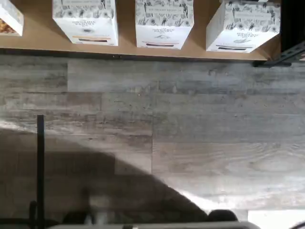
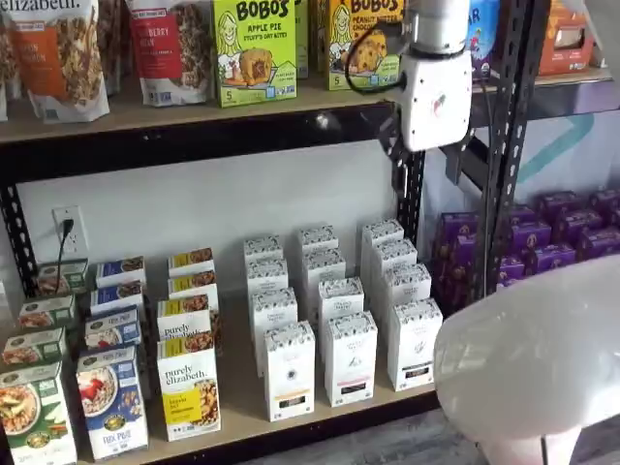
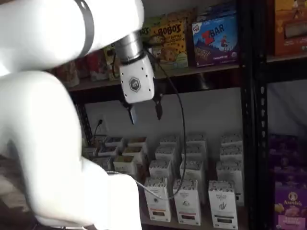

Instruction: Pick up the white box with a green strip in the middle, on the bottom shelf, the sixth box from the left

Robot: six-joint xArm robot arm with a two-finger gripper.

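Observation:
The white box stands at the front of the rightmost row of white cartons on the bottom shelf (image 2: 242, 412), in both shelf views (image 2: 415, 344) (image 3: 222, 203). It has a speckled top band, a small green emblem and a dark base strip. The wrist view shows it (image 1: 243, 26) at the shelf board's edge (image 1: 200, 47), beside a like carton (image 1: 163, 24) and one with an orange base label (image 1: 86, 21). My gripper (image 3: 145, 112) hangs open and empty high above these cartons, just under the upper shelf. In a shelf view (image 2: 399, 174) its fingers blend into the black upright.
Rows of white cartons stand behind and left of the white box. Purely elizabeth boxes (image 2: 189, 387) and cereal boxes stand further left. Purple boxes (image 2: 542, 242) fill the neighbouring bay past a black upright (image 2: 504, 145). Bobo's boxes (image 2: 254, 48) line the upper shelf. Grey wood floor (image 1: 190, 119) lies in front.

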